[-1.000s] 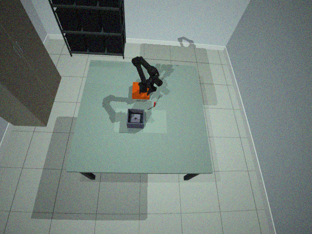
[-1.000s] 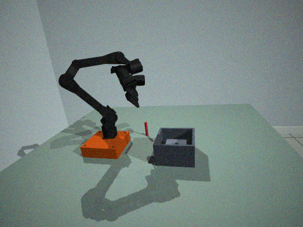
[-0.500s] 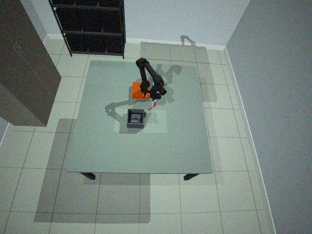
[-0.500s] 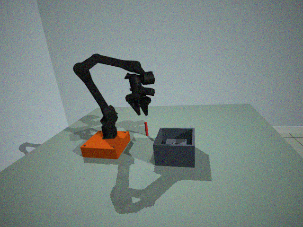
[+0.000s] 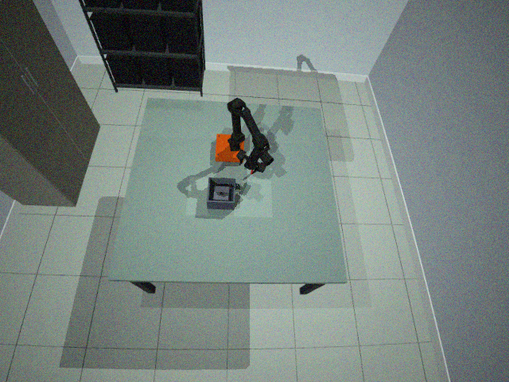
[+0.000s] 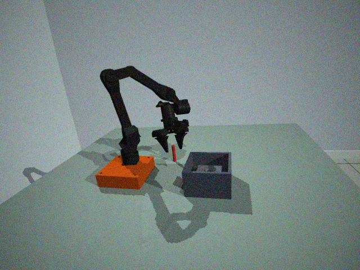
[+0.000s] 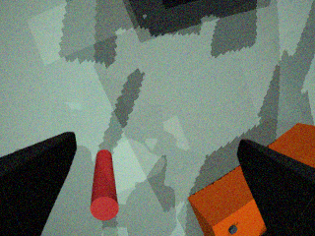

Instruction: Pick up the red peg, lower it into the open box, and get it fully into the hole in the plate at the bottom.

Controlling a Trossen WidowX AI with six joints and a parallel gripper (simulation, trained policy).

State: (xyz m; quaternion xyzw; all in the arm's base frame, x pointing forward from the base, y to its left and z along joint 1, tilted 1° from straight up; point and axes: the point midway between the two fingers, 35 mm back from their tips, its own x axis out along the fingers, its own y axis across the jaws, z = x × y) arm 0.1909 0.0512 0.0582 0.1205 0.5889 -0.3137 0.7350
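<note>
Reading the top view from left to right, a tall dark cabinet point(image 5: 49, 103) with two handles comes first, its doors shut, followed by a black shelf rack point(image 5: 152, 53) whose levels are filled with dark contents, too dim to tell apart. Next, on the pale green table point(image 5: 226, 247) point(image 6: 276, 220), stands the open slate-grey box point(image 5: 222, 204) point(image 6: 207, 185) point(image 7: 221, 12), upright and uncovered; its four walls surround a lighter plate point(image 5: 217, 199) point(image 6: 202, 167) at the bottom, with a dark round hole near the plate's middle. Near the box, on the side towards the rack, is the orange base point(image 5: 220, 156) point(image 6: 117, 181) point(image 7: 212, 197) carrying the black arm. Farther right, the gripper point(image 5: 251, 166) point(image 6: 174, 149) point(image 7: 158, 144) hangs above the table, pointing down with its jaws wide open and nothing clasped between them. Below it the red peg point(image 5: 252, 171) point(image 6: 174, 155) point(image 7: 104, 182) stands upright on the table, outside the box; in the wrist view it appears between the fingers, much closer to the one at the picture's left.
</note>
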